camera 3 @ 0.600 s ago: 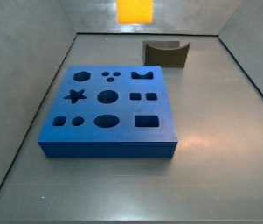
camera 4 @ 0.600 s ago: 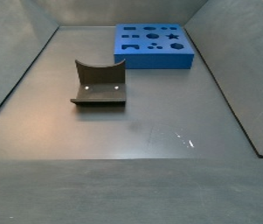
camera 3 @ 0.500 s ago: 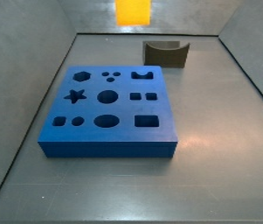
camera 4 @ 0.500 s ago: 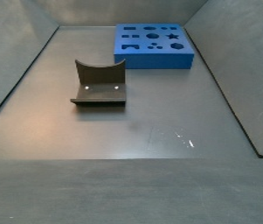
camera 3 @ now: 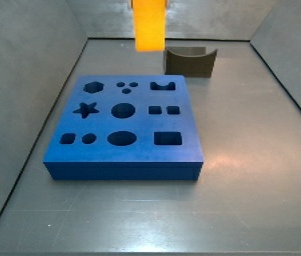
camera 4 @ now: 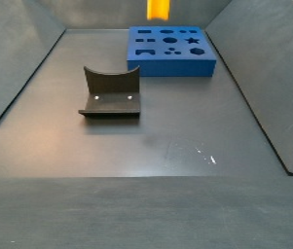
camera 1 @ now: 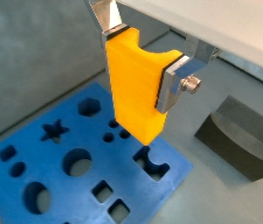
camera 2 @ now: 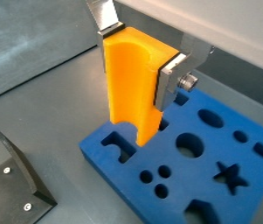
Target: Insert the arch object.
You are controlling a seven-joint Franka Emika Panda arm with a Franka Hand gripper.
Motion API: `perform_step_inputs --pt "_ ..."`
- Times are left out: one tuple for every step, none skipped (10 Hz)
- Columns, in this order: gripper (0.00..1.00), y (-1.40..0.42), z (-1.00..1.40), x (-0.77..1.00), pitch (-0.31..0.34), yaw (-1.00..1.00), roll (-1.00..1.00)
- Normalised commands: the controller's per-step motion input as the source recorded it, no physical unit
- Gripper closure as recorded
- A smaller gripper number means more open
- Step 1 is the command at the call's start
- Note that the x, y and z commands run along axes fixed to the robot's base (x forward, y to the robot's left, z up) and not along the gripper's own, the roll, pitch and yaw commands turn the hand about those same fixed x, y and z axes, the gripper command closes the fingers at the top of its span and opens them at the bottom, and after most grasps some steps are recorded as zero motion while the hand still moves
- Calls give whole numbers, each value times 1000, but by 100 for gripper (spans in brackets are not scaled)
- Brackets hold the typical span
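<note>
Gripper (camera 1: 140, 61) clamped on arch object (camera 1: 136, 87), silver fingers (camera 1: 173, 83) pressed against its sides. Held upright above blue board (camera 1: 51, 179), lower end over an arch-shaped cutout (camera 2: 121, 138). Fixture (camera 4: 110, 92) resting on worktop (camera 4: 162, 146), well apart from board.

Floor (camera 4: 175, 126) under board (camera 4: 171, 51), fixture (camera 4: 110, 92)

My gripper (camera 1: 140, 48), above the board, has silver fingers clamped on the bright orange-yellow arch object (camera 1: 136, 87). The board (camera 3: 123, 128) is blue. The fixture (camera 4: 110, 93) is dark grey-brown on the grey floor (camera 4: 162, 146).
</note>
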Motion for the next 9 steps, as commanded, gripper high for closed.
perform_step_inputs --pt "100 0 -720 217 -213 -126 -107" --pt "100 -120 -817 334 -171 -249 -66" --pt "100 0 -634 363 -43 -163 0" --pt "100 31 -474 340 0 0 79" --pt "100 69 -443 260 -150 0 20" --pt "100 71 -394 297 -113 0 66" --pt "100 89 -351 160 -60 0 111" --pt "100 109 -263 0 -9 0 117" --pt "100 91 -217 -14 0 0 119"
